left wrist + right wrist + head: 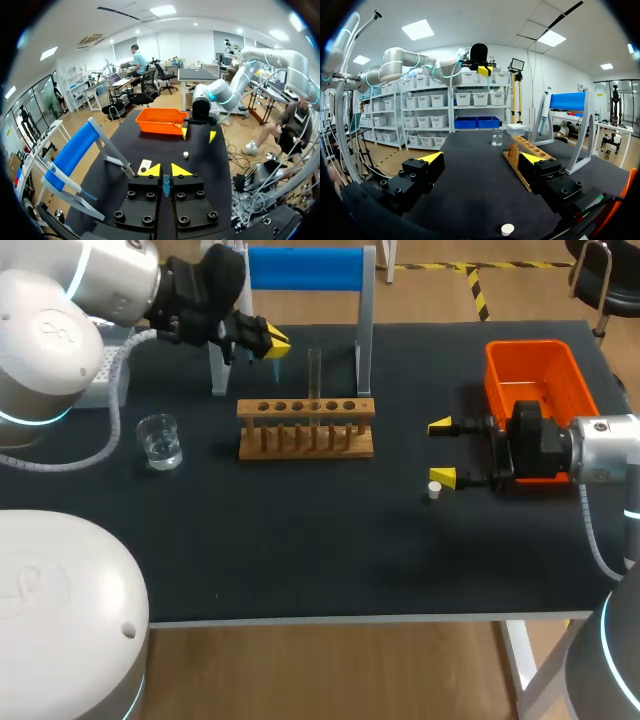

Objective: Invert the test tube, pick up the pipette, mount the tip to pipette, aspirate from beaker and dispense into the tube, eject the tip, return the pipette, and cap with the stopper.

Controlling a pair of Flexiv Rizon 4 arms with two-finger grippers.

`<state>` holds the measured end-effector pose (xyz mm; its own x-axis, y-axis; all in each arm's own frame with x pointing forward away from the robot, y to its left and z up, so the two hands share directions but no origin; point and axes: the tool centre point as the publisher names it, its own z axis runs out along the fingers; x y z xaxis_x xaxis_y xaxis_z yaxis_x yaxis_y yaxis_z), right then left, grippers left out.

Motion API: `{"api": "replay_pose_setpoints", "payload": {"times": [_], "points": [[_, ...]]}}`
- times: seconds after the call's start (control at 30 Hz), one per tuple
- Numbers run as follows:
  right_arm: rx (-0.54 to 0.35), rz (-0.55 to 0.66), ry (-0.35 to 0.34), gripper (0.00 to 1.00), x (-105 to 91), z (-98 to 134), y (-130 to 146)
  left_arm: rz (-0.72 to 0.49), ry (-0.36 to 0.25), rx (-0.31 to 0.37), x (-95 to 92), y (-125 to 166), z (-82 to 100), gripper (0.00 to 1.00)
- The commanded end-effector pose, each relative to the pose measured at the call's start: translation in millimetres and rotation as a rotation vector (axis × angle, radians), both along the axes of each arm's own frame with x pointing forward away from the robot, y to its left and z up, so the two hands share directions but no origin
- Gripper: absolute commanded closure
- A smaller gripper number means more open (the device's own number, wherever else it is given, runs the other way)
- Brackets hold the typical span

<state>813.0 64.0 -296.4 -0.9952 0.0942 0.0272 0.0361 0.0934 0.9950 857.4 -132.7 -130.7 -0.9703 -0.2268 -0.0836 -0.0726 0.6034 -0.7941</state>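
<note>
Test tube: a clear test tube (314,370) stands upright in a hole of the wooden rack (305,408), about mid-desk toward the far side.
Stopper: the small white stopper (435,491) lies on the desk, right of the rack and well apart from it, just beside one yellow tip of the right claw.
Right claw: the right claw (441,452) hangs low over the desk with its fingers spread wide and nothing between them. In its own wrist view the stopper (507,229) lies on the surface under the gap.
Left claw: the left claw (270,342) sits above the far-left area. Its fingers are almost together, pinching a slim bluish piece (166,186). What that piece is, I cannot tell.
Beaker: the glass beaker (160,440) stands left of the rack.
Stand: a blue-topped stand (305,268) rises behind the rack.
Bin: the orange bin (535,365) sits at the far right, behind the right claw.
Desk: the desk (300,550) has a flat black top.
</note>
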Motion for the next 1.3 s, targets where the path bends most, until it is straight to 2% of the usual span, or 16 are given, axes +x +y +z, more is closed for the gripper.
{"api": "replay_pose_setpoints", "payload": {"times": [0.03,0.33,0.63,1.3], "points": [[-0.002,-0.003,0.0,0.0,-0.9,0.2,0.5,-0.008,0.025,0.027,-1.4,-15.1,2.2,1.0],[-0.002,-0.003,0.0,0.0,-0.9,0.2,0.5,-0.04,0.088,0.06,-6.1,-30.2,1.2,1.0],[-0.002,-0.003,0.0,0.0,-0.9,0.2,0.5,-0.034,0.084,0.024,-8.3,-30.0,1.2,1.0],[-0.002,-0.003,0.0,0.0,-0.9,0.2,0.5,-0.034,0.084,0.024,-8.3,-30.0,1.2,1.0]]}}
